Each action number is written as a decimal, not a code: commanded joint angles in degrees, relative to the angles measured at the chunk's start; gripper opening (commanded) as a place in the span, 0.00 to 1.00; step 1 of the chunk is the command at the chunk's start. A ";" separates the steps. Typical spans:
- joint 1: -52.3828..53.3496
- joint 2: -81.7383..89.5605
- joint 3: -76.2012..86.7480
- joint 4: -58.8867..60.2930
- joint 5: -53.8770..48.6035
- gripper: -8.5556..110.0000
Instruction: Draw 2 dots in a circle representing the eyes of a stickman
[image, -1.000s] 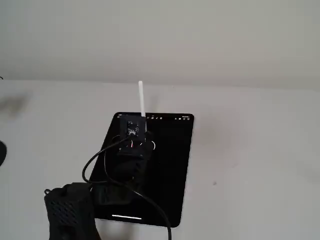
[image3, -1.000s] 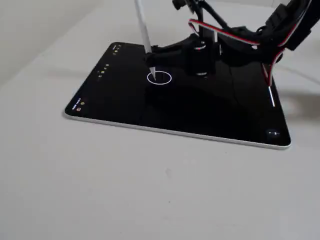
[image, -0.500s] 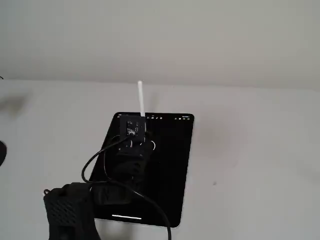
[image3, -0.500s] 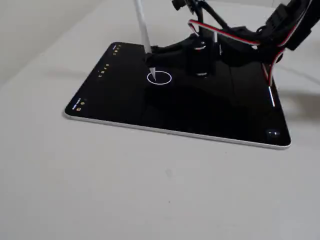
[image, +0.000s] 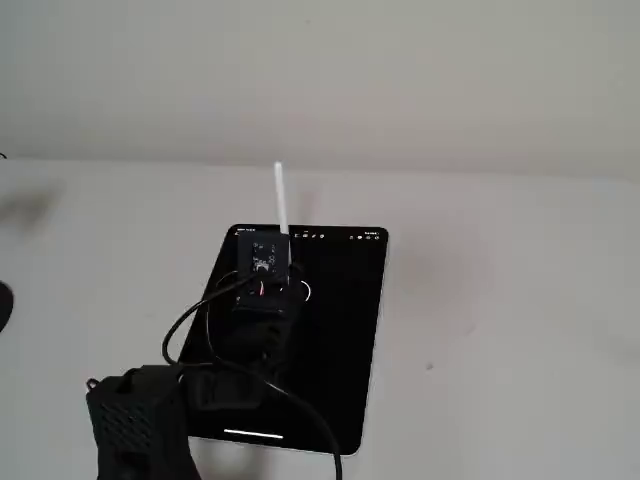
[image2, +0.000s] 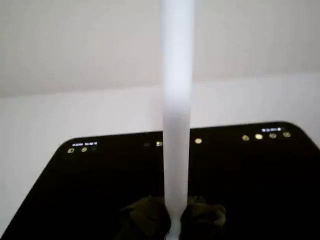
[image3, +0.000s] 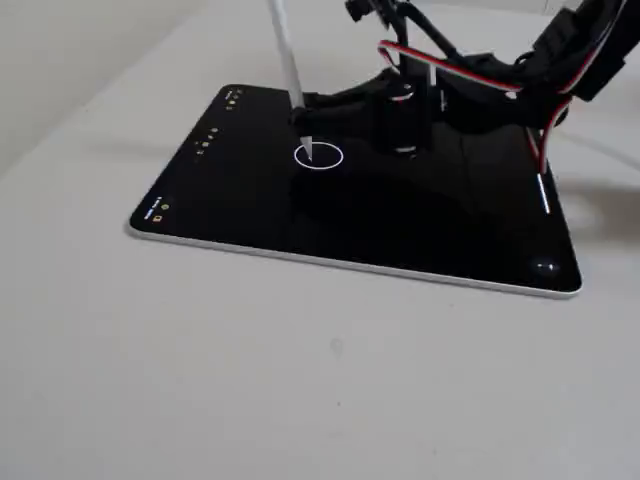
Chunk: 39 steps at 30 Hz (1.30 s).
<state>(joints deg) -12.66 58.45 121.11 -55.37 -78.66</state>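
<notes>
One tablet (image3: 250, 215) lies on the table (image3: 200, 380), lower centre of a fixed view, with one thin white circle (image3: 319, 156) on its black screen, and no dots can be made out inside it. My one claw (image3: 312, 108) carries one white stylus (image3: 288, 62). One arm, mine, with one black cable (image: 300, 412) looping at lower left.

soft even light, faint shadows; all views slightly blurry, the wrist view's stylus (image2: 176, 115) worst.
</notes>
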 joint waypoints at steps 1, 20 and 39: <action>-0.35 1.32 -0.26 -0.18 -0.53 0.07; 4.39 13.54 0.26 9.32 3.96 0.07; 3.25 5.36 -2.72 6.33 1.49 0.07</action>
<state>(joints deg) -9.32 63.63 121.82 -46.67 -76.20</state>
